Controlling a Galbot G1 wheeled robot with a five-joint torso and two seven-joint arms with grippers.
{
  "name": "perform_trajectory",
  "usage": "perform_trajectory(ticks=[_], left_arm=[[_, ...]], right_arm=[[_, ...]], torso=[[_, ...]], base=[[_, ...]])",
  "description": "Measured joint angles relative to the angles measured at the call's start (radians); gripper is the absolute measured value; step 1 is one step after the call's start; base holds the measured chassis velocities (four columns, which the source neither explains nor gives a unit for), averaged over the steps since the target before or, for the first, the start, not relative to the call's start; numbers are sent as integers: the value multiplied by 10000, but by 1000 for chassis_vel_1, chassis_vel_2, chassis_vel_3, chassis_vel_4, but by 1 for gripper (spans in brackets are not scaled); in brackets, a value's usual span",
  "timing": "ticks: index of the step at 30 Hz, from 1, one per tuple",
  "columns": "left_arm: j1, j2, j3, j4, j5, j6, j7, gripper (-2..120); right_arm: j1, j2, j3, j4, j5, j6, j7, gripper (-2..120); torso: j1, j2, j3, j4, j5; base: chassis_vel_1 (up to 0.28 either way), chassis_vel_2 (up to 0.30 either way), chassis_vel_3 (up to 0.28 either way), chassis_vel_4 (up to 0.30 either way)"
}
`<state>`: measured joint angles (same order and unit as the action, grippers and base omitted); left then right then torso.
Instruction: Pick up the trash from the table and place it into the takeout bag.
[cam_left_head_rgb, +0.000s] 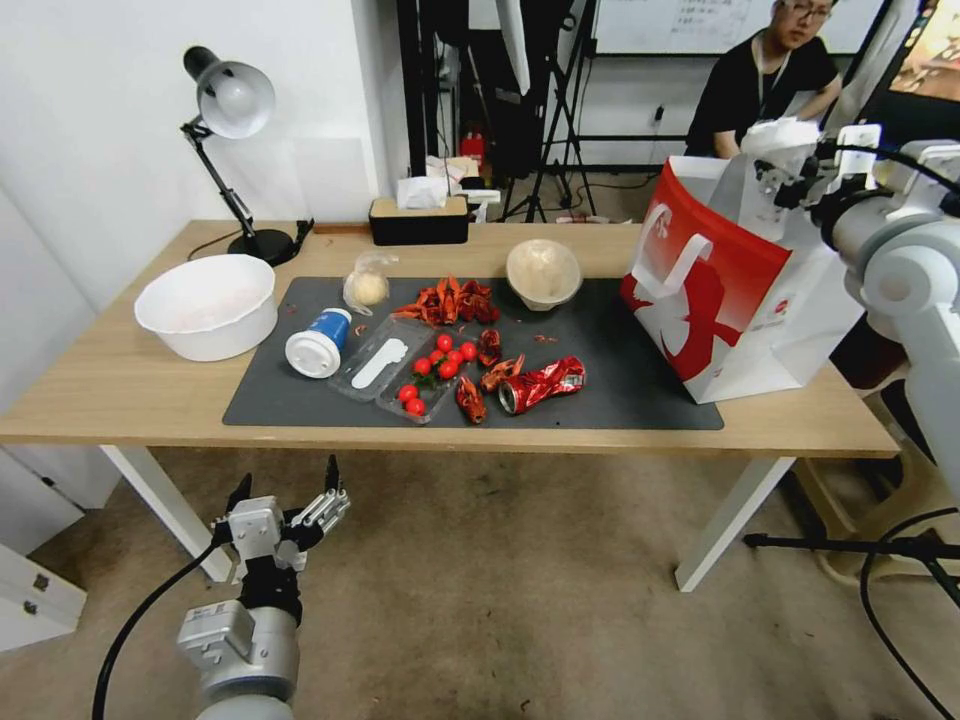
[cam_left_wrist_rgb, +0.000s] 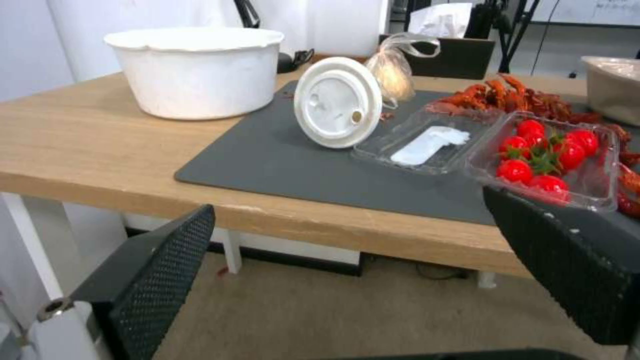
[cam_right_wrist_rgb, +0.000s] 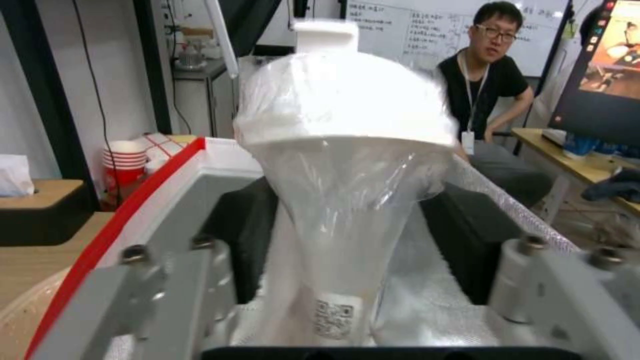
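My right gripper is opening around a clear white-capped bottle, neck-up over the open mouth of the red and white takeout bag at the table's right end. The right wrist view has the bag's red rim and silvery lining around the bottle. On the grey mat lie a crushed red can, a beige round bowl, a tipped blue-white lidded cup, and a clear bag with a pale bun. My left gripper is open in front of the table's front edge, facing the cup.
A clear tray of cherry tomatoes and red crayfish shells lie mid-mat. A big white bowl stands at the left, with a desk lamp and a black tissue box at the back.
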<state>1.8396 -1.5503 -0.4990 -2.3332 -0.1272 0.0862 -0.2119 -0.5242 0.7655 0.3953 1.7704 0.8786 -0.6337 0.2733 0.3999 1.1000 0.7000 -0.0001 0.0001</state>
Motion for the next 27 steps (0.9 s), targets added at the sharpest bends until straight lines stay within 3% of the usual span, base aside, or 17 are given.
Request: perform_trajectory(ticks=[12, 27], left_arm=[[-19, -96, 35, 7, 30, -7, -23, 100], [-25, -80, 52, 5, 25, 1, -30, 100]], right_arm=[[-201, 35, -45, 73, 12, -298, 172, 99], [-287, 28, -45, 217, 27, -360, 189, 100]], torso=[[1, -1, 0, 0, -1], [1, 0, 0, 0, -2]], base=[[0, 0, 0, 0], [0, 0, 0, 0]])
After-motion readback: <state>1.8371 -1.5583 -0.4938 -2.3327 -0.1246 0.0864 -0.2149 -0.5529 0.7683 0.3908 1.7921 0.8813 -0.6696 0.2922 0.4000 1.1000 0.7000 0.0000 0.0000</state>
